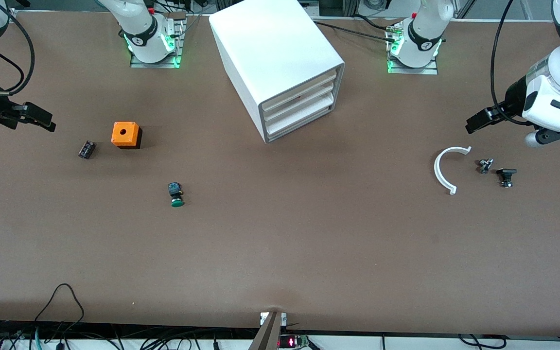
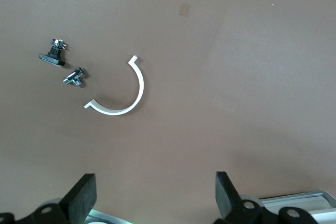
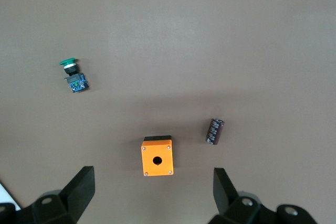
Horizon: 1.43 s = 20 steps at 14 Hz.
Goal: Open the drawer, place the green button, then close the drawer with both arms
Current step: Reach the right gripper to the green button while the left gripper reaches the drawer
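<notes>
here, the starting layout: the white three-drawer cabinet (image 1: 280,63) stands between the two arm bases, its fronts turned toward the front camera and the left arm's end, so the lowest drawer (image 1: 299,121), fully shut, seems easiest for the left arm to reach. the green-capped button (image 1: 176,194) lies on its side on the bare table, nearer to the front camera than the orange cube with a hole (image 1: 126,134), toward the right arm's end, apparently left for the right arm. the left gripper (image 2: 155,195) hangs over the table near the white arc (image 1: 447,167), jaws spread wide and holding nothing; the right gripper (image 3: 153,190) hangs over the table near the orange cube, equally wide and empty. count: one cabinet, three drawers, one button, one orange cube, one dark cylindrical part (image 1: 86,149), one arc, two small black parts (image 1: 496,170), two arms. no step of the task is done yet.
</notes>
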Motion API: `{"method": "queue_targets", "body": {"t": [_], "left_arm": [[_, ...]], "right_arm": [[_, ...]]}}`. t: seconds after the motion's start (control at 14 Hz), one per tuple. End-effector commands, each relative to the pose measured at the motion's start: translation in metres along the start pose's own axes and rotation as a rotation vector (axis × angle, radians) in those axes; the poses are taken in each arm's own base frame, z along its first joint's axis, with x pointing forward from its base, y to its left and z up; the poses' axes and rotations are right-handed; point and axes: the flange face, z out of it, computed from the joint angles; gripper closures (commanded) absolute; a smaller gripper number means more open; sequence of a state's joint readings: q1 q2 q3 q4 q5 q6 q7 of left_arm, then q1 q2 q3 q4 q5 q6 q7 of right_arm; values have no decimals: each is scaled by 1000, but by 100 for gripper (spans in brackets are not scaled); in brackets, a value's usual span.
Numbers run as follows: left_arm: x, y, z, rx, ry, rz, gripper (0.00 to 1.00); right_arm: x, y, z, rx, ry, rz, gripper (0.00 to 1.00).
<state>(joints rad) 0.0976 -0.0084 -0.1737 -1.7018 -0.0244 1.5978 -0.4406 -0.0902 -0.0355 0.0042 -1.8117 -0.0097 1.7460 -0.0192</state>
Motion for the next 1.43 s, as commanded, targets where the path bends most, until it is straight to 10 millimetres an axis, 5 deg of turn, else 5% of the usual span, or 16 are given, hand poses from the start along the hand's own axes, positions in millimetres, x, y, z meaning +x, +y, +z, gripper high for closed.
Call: {"method": "queue_targets", "body": {"t": [0.0,0.36,0.5,0.79,0.93,1.07,1.21,1.36], "left_arm": [[2,4,-6,-14,4,30,0],[6,8,-9,-17,3,34,0],[15,23,16,4,-47,55,0],[19,34,17,-11,-75,186,0],[36,47,82,-42,-268,212,0],[39,64,136,-164,-427,227,0],[15,114,213,-234,-625,259,0],[-3,152,269,-286,-716,259,0]], "right_arm": [[-6,1,-2,0,4,-4,0],[-4,0,0,8,3,-6,0],[1,-1,11,36,-18,-5,0],[23,-16,48,86,-38,0,0],[35,-26,74,88,-52,-15,0],[48,-56,89,103,-13,-55,0],[58,-82,117,101,-11,-91,0],[64,-96,138,99,-18,-108,0]]}}
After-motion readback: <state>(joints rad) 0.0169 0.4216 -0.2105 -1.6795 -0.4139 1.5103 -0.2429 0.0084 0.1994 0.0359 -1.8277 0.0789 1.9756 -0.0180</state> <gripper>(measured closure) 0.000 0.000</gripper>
